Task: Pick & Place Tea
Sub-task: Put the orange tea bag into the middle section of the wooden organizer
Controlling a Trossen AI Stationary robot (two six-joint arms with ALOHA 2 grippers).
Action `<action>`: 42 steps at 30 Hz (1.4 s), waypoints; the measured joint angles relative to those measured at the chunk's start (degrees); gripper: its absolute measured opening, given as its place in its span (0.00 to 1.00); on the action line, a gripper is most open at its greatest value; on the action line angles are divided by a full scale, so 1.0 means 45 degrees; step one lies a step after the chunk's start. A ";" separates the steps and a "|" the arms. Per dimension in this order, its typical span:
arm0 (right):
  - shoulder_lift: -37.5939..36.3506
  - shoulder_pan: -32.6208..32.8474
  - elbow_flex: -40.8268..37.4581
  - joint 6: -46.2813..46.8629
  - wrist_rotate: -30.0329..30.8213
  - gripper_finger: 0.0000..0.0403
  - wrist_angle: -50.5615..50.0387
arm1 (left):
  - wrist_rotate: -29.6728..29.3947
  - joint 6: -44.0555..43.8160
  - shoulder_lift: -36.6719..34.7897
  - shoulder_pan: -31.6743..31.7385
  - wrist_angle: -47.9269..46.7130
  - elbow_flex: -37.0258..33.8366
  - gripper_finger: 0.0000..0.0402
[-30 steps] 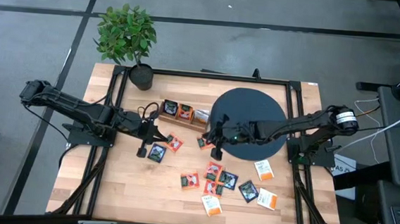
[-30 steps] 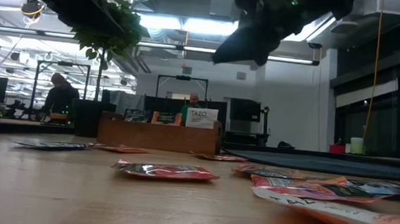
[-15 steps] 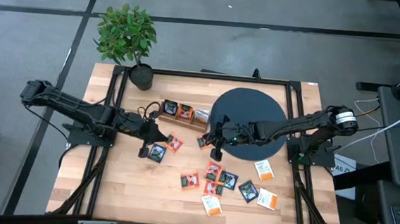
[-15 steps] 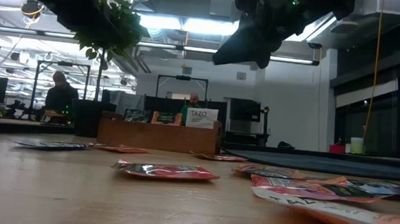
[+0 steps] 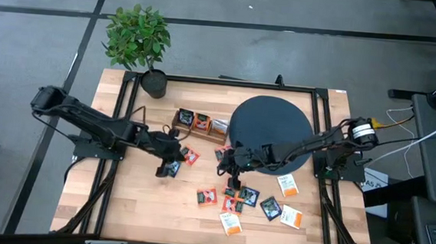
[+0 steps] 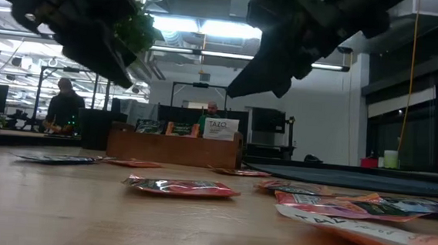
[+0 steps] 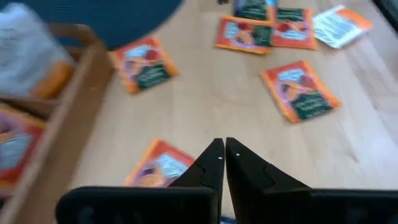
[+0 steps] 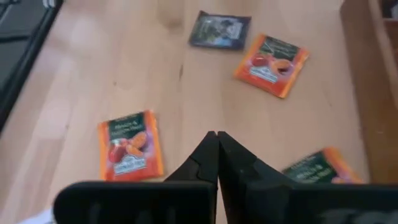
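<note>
The left hand [image 5: 170,167] is held closed and empty above a dark sachet [image 5: 170,169], beside a red-orange sachet [image 5: 191,156]. The right hand [image 5: 226,166] is likewise closed on nothing, near the disc [image 5: 271,126]. Most tea sachets [image 5: 231,204] are scattered flat on the tabletop [image 5: 135,205]; three [image 5: 201,121] are seen standing in the tray [image 5: 199,132]. A plant [image 5: 137,36] is placed at a far corner.

Your left gripper [image 5: 170,167] has come down closer to the counter, and your right gripper [image 5: 226,167] has dropped lower and pinched shut.
</note>
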 joint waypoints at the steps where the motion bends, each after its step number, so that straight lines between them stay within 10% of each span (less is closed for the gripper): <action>1: 0.0017 0.0099 0.0000 0.0108 0.0004 0.02 -0.0026 | 0.0093 0.0005 0.0231 -0.0124 0.0207 0.0000 0.02; 24: 0.2179 0.1984 0.1927 0.2443 0.0000 0.00 -0.0976 | -0.2822 0.0023 0.3837 -0.4127 0.2698 0.1051 0.01; 42: 0.3835 0.2234 0.3667 0.1220 0.0118 0.01 -0.3026 | -0.4003 -0.4199 0.4943 -0.5780 0.2725 0.1413 0.00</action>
